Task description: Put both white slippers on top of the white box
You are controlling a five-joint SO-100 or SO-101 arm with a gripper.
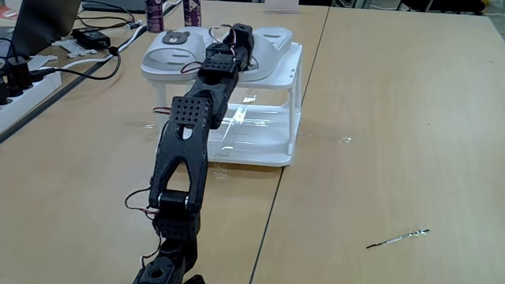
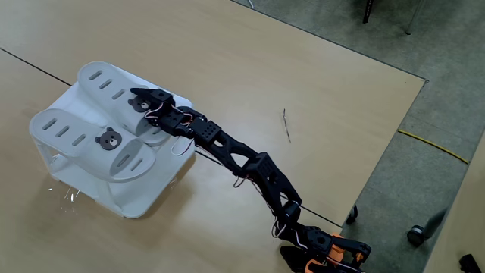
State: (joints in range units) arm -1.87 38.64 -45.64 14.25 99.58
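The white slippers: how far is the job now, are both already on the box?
Done: both white slippers lie side by side on the top of the white box, one clear of the arm, the other partly under it. In hand: the gripper sits at the second slipper's strap; whether it grips cannot be told. Left: only to let go if needed and pull the arm back, it seems.

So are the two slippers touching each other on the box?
Cannot tell. In a fixed view from above, the slippers lie side by side on the box, but the claw and arm cover where their edges would meet.
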